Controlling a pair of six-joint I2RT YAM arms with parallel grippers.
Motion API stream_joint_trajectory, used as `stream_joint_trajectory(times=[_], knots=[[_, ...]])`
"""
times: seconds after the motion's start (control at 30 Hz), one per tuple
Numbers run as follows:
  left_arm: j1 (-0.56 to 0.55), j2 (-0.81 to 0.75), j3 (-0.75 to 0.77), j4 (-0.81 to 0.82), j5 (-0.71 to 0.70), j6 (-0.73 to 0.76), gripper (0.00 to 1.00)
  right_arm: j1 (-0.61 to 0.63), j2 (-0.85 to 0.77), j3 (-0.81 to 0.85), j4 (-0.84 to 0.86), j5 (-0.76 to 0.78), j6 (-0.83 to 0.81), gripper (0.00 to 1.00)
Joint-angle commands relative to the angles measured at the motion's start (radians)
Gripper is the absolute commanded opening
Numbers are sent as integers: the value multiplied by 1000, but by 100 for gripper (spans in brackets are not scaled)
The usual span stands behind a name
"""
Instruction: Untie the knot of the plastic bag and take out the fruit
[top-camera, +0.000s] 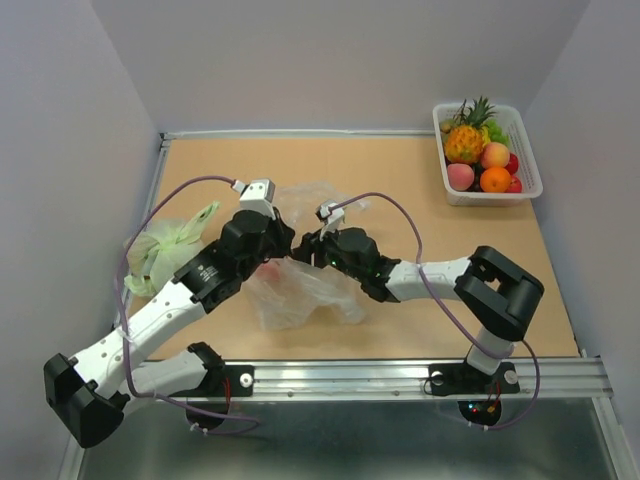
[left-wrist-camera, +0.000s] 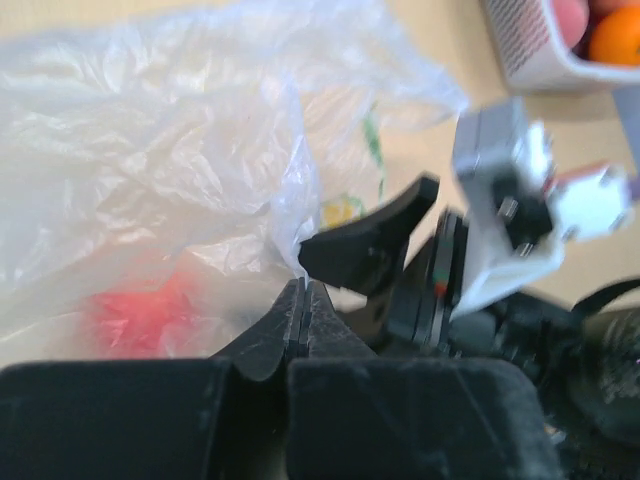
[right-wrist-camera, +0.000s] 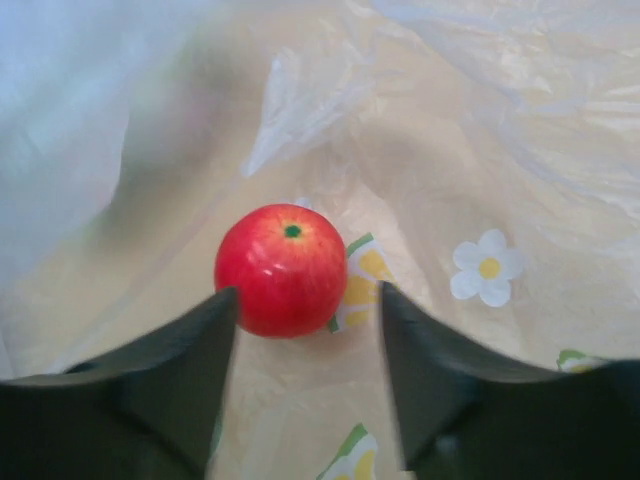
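The clear plastic bag (top-camera: 305, 295) lies crumpled at the table's middle, its film printed with small flowers and lemons. My left gripper (top-camera: 283, 248) is shut, pinching an edge of the bag's film (left-wrist-camera: 290, 215). My right gripper (top-camera: 308, 250) is open and is at the bag's mouth. In the right wrist view a small red round fruit (right-wrist-camera: 284, 268) lies on the film beyond the open fingertips (right-wrist-camera: 215, 320). The same fruit shows as a red blur through the film (left-wrist-camera: 140, 305). No knot is in view.
A white basket (top-camera: 531, 172) at the back right holds a pineapple, peaches, an orange and other fruit; its corner shows in the left wrist view (left-wrist-camera: 530, 55). A pale green bag (top-camera: 165, 250) lies at the left by my left arm.
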Motion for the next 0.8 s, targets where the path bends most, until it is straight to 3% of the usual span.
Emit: stream_joint_trajectory(times=[0.0, 0.1, 0.23, 0.47, 0.77], knots=[[-10, 57, 221, -25, -67, 142, 0, 7, -84, -85, 3, 83, -1, 73], [-69, 107, 356, -58, -52, 179, 0, 6, -140, -135, -3, 126, 2, 88], [-141, 141, 340, -56, 3, 147, 0, 4, -189, -161, -23, 129, -4, 97], [-150, 80, 152, 25, 129, 44, 0, 6, -223, -164, -78, 96, -23, 100], [-156, 42, 38, 31, 99, 14, 0, 6, -140, -98, -117, 60, -81, 100]])
